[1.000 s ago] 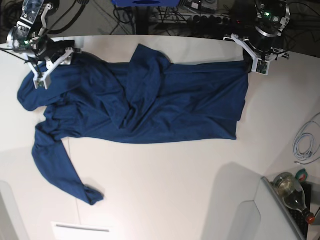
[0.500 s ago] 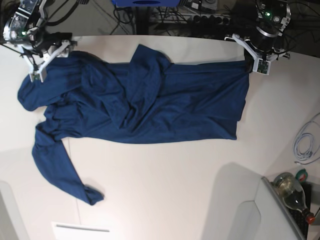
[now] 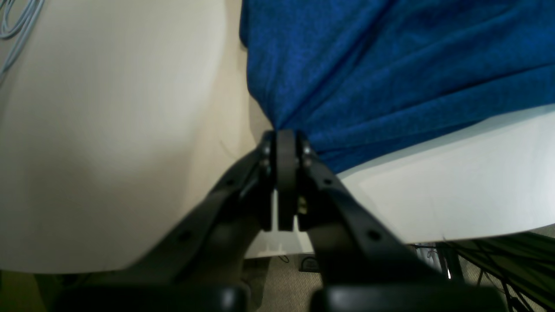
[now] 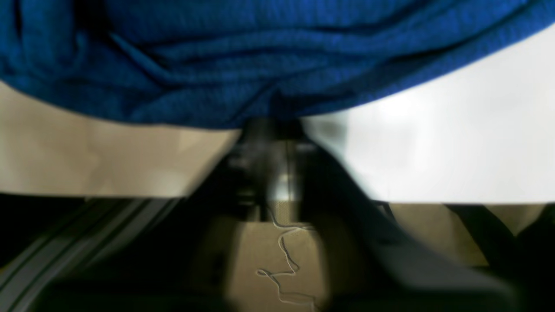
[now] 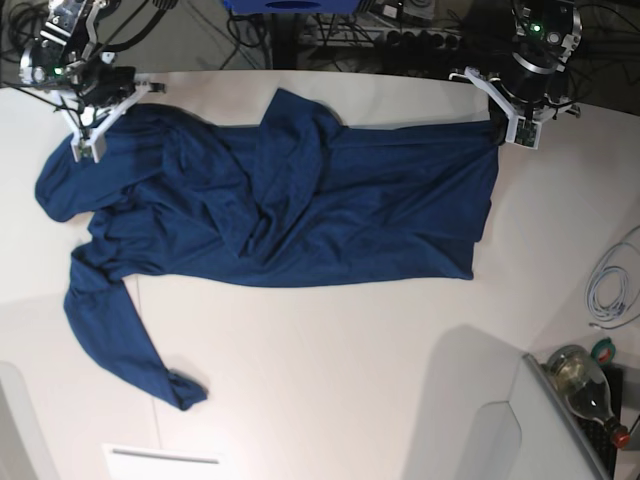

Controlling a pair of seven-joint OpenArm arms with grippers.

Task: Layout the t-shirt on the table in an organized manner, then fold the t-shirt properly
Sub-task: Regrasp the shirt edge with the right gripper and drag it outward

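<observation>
While the t-shirt is lying spread and wrinkled across the bench, the left claw is pinching its corner at the bench's far edge, and the right claw is pressing together on the shirt's opposite far edge.

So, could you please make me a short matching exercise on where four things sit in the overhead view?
Things:
1. t-shirt
2. left gripper
3. right gripper
4. pale cable

Places:
A. table's right edge
B. shirt's top left edge
C. spread across the table
D. shirt's top right corner

Pairs: 1-C, 2-D, 3-B, 4-A
</observation>
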